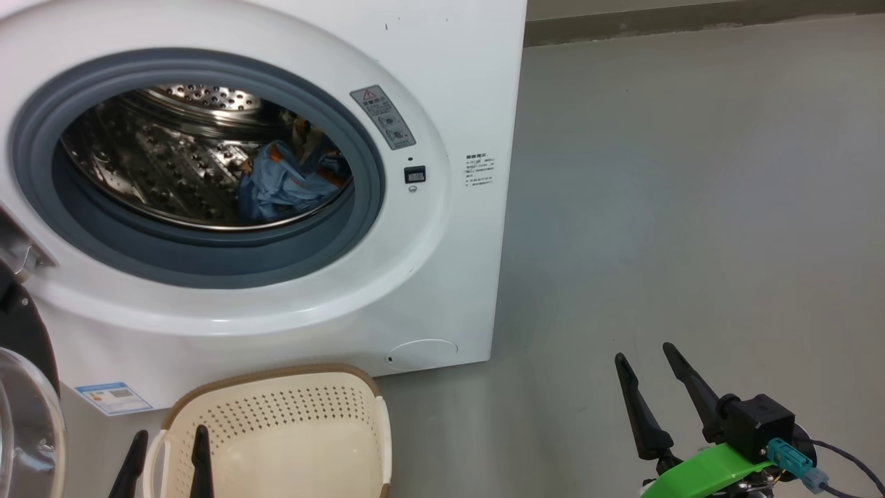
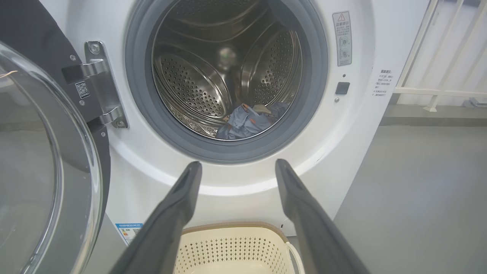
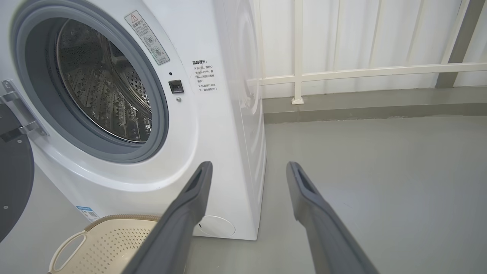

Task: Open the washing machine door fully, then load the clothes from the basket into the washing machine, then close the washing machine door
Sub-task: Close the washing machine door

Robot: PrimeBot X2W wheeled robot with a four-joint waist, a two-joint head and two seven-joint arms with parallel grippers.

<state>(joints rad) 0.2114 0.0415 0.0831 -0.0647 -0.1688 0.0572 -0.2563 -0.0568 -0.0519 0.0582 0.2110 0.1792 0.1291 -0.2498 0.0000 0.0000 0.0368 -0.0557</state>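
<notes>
Left gripper and right gripper are hanging wide open at the near edge, gripping nothing. Just beyond, the basket is looking empty, and the clothes are lying farther back inside the washing machine. At the left, the washing machine door is standing open, so only closing it is remaining.

The clothes lie in the washing machine; the basket sits before it (door at left).

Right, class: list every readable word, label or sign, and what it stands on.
"温馨提示": notice on washing machine front; lines below too small.
Warning sticker: triangle sign, text unreadable.
Blue label, lower front: blurred.
Hinge tag: QR code, no words.
</notes>
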